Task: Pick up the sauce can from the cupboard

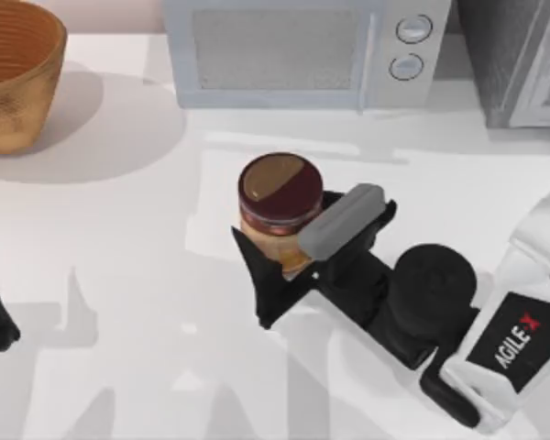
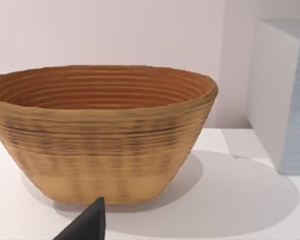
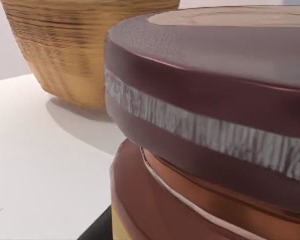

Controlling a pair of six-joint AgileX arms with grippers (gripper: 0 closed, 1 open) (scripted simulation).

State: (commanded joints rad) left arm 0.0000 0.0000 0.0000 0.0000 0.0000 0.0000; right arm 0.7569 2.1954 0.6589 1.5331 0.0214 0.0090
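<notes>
Woven orange-brown basket [image 1: 9, 73] stands at the table's far left corner, upright, mouth open upward, casting a soft shadow. Light grey microwave [image 1: 302, 50] with two round knobs [image 1: 412, 29] sits along the back edge. White table [image 1: 119, 275] underneath.

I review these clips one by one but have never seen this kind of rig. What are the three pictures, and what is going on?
Two AgileX robot arms work at a white table. One picture looks down from above; the other two come from cameras on each arm's wrist. The right gripper has its fingers on either side of the sauce can in the middle of the table, apparently gripping it; its wrist camera sees the can close up. The left gripper is parked at the table's left edge, facing the woven basket. At the back stand a microwave and the dark cupboard.
</notes>
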